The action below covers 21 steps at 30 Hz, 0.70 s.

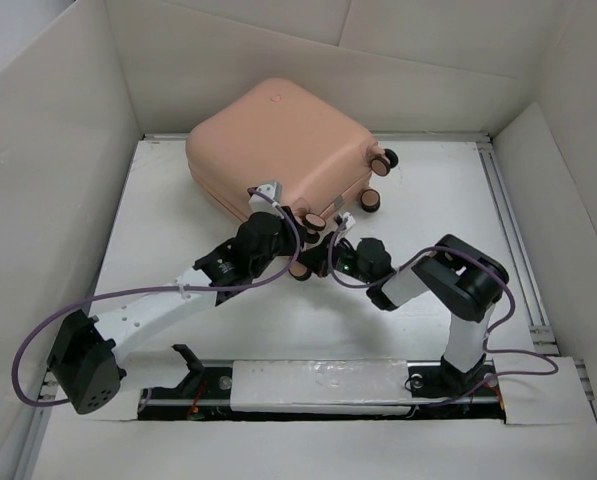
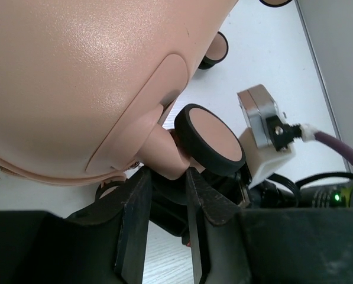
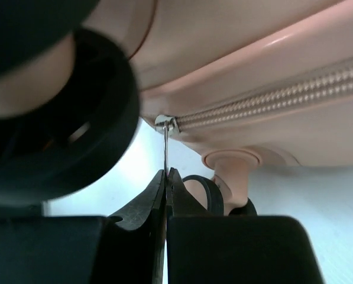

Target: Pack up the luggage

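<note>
Right gripper [image 3: 165, 174] low, on luggage [image 3: 271, 53] zipper pull [image 3: 165, 144]

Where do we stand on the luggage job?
Done: the luggage shell is closed, and its zipper teeth are meshed on one side of the slider. In hand: the right gripper pinches the zipper pull, and the left gripper clamps a caster stem. Left: zipping the rest, though how much remains is hidden.

In the overhead view the fingertips of both arms are hidden beneath their wrists at the near edge of the luggage [image 1: 288, 140]; from the left wrist the luggage runs off the top and left edges; from the right wrist a blurred caster wheel [image 3: 105, 118] is cropped at the left; the lower end of the zipper pull [image 3: 165, 145] vanishes between the pressed-together fingers of the right gripper [image 3: 166, 177].
</note>
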Tool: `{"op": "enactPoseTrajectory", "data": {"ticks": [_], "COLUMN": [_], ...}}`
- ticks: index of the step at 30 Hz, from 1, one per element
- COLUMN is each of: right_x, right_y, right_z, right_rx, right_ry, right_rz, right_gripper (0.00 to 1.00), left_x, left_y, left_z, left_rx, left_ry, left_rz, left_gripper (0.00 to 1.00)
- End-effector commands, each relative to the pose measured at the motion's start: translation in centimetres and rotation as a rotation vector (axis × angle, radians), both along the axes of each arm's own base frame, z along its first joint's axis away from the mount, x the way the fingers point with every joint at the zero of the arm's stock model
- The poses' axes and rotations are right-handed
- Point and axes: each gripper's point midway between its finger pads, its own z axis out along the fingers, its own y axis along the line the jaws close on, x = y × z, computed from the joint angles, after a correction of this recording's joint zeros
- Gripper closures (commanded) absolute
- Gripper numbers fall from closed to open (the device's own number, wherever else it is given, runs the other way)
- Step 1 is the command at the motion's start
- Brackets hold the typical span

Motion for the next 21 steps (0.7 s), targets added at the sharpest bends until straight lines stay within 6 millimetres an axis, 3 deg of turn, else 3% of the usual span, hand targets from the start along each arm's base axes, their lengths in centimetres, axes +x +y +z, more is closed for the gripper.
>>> {"op": "enactPoseTrajectory", "data": {"ticks": [1, 6, 9, 13, 17, 21], "right_x": [-1.4, -1.1, -1.5, -2.7, -5.6, -5.9], "right_y": [-1.5, -1.5, -0.4, 3.1, 6.5, 7.9], "right_z": [15.0, 14.1, 13.1, 12.7, 13.7, 14.5], "right_rx": [0.375, 0.293, 0.246, 0.131, 0.098, 0.098], "right_ry": [-0.471, -0.461, -0.433, -0.472, -0.503, -0.513], "right_rz": [-0.102, -0.158, -0.162, -0.19, -0.19, -0.206], "right_gripper": [1.0, 1.0, 1.0, 1.0, 1.0, 1.0], "left_x": [1.2, 1.3, 1.5, 2.5, 3.1, 2.7], "left_y": [-0.9, -0.7, -0.7, -1.0, -1.0, -2.3], "left_z": [2.4, 2.4, 2.6, 2.9, 3.7, 5.3], "left_rx": [-0.051, -0.054, -0.065, -0.148, -0.174, -0.18], "left_ry": [-0.05, -0.051, -0.053, -0.017, -0.016, 0.002], "left_rz": [0.013, 0.033, 0.028, -0.039, -0.041, -0.112], "left_gripper": [0.77, 0.81, 0.83, 0.85, 0.87, 0.87]}}
